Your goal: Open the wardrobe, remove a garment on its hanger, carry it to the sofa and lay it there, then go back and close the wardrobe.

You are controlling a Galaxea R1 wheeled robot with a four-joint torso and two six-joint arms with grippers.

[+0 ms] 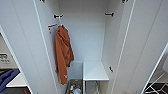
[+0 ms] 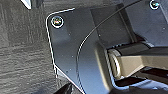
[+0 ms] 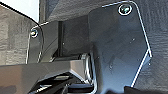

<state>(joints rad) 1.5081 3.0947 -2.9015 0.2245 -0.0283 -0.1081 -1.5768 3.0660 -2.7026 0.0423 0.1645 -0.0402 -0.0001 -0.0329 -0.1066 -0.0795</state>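
The wardrobe (image 1: 86, 37) stands straight ahead in the head view with both white doors swung wide, the left door (image 1: 25, 40) and the right door (image 1: 143, 45) framing its white interior. An orange hooded piece of clothing (image 1: 63, 53) hangs against the inner left wall, its top near a dark bracket (image 1: 58, 16). A matching bracket (image 1: 109, 14) sits on the inner right wall. Both wrist views look down on dark grey floor (image 2: 22, 50) (image 3: 15, 37) past the robot's own dark plate.
A white shelf (image 1: 95, 71) fills the wardrobe's lower right. Below it on the left is a bin (image 1: 75, 88) of small items. Past the left door lie a blue shape (image 1: 6, 77) and a white surface (image 1: 17, 81).
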